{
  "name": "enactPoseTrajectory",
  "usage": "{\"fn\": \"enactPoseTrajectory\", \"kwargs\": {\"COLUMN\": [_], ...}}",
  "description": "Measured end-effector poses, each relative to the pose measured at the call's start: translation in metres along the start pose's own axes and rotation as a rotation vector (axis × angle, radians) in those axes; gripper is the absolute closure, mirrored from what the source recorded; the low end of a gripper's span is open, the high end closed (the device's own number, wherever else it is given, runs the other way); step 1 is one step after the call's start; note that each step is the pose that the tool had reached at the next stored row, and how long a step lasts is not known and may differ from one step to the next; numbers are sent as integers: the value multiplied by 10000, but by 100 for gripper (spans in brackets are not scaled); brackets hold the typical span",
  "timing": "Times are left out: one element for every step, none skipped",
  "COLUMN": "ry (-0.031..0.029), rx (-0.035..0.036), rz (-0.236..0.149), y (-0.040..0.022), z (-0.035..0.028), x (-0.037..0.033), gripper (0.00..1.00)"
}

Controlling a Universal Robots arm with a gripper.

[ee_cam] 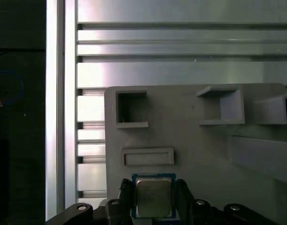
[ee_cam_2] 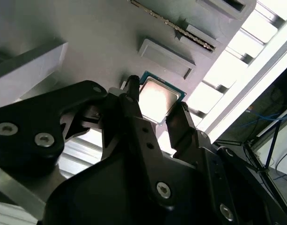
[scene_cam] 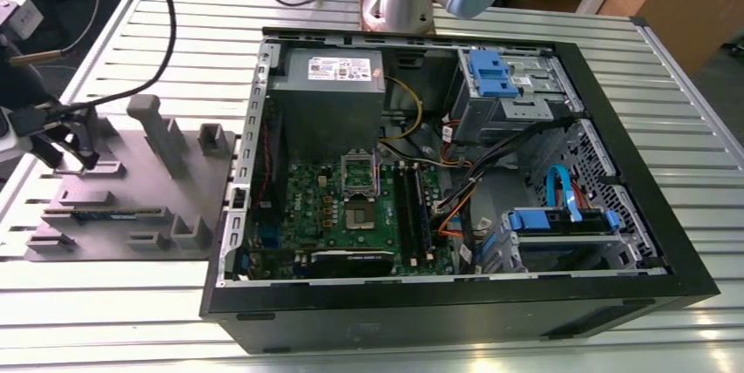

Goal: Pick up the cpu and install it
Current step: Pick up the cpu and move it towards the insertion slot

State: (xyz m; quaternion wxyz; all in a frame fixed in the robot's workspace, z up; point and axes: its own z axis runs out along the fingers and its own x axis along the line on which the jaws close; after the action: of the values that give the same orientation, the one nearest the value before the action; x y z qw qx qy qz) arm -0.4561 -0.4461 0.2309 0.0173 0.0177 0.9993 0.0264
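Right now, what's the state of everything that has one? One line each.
cpu: held in the gripper above the grey fixture, metal top up, not installed.
tool: closed on the cpu, gripping it.
computer case: on its side, side panel off, open.
cpu socket: cover flipped up, looks empty.
memory stick: standing in a fixture slot.

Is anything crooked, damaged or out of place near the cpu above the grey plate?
Nothing stands out. The cpu is held in the gripper above the grey plate, its edges square with the raised blocks near it, and no damage shows. In the first wrist view the gripper is lined up centrally on the cpu.
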Motion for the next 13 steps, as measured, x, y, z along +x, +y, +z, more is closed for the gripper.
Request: {"fn": "enactPoseTrajectory", "kwargs": {"ry": [0, 1, 1, 1, 0, 1, 2, 0, 1, -1, -2, -2, -1], "rx": [0, 1, 1, 1, 0, 1, 1, 1, 1, -1, -1, -2, -1], "rz": [0, 0, 0, 0, 0, 0, 0, 0, 0, 0, 0, 0, 0], "y": [2, 3, 5, 7, 8, 10, 12, 14, 14, 14, 14, 14, 14], "z": [-28, -62, -93, -123, -156, -189, -225, -251, -262, -262, -262, -262, -264], "x": [-1, -2, -4, -6, -7, -9, -10, -12, -13, -13, -13, -13, -13], "gripper": [52, 52, 52, 52, 52, 52, 52, 52, 52, 52, 52, 52, 52]}}
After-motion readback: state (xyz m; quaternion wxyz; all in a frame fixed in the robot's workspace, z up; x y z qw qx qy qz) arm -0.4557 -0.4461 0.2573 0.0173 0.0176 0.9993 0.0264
